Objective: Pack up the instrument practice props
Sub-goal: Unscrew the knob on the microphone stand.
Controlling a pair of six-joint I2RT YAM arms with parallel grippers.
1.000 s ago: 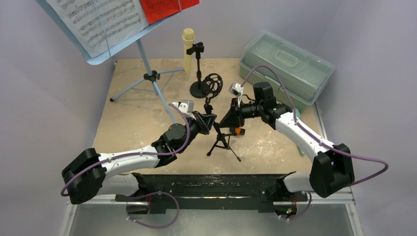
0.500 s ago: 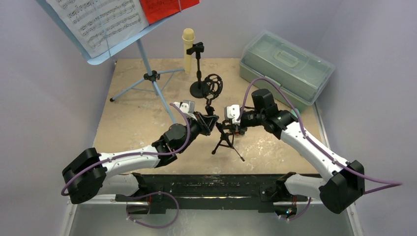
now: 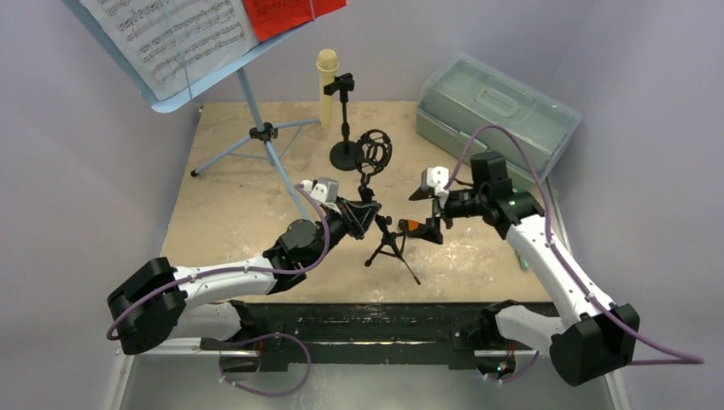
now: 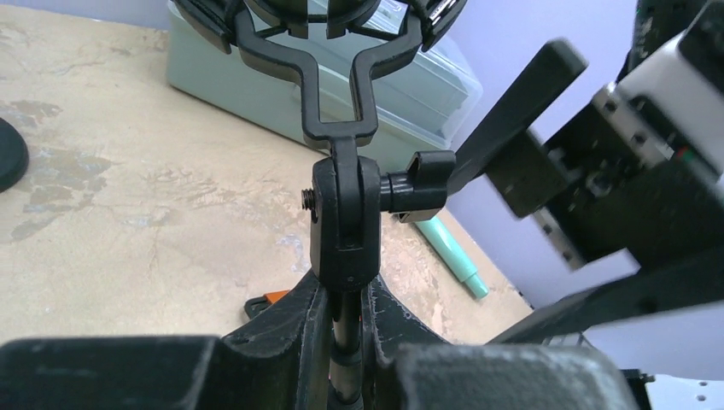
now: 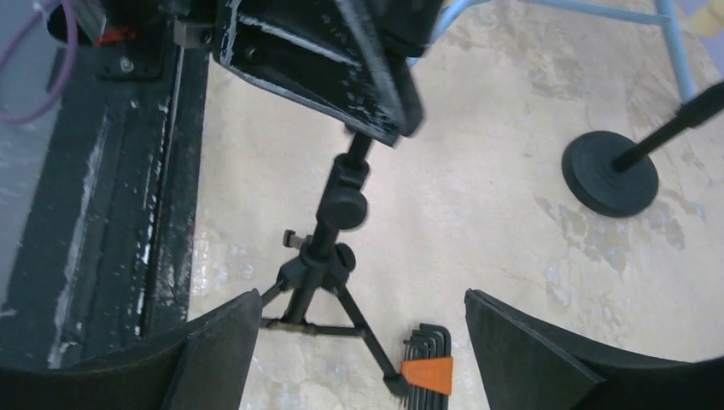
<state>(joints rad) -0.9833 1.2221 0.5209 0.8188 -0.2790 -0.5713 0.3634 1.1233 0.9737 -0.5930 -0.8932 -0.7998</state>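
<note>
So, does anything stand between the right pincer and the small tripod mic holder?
Nothing visible does: the tripod mic holder lies straight ahead of the open right pincer. Only the left pincer covers its upper stem.

Cropped by the top edge, left wrist view: ring of the tripod mic holder (image 4: 343, 213). Swallowed between the left fingers (image 4: 273, 337): its pole. Out of sight, right wrist view: its head. Cut off up top, overhead: sheet-music rack (image 3: 250, 98), white page (image 3: 171, 34), red page (image 3: 286, 13). Half behind the holder's knob: teal microphone (image 4: 457, 260).
</note>
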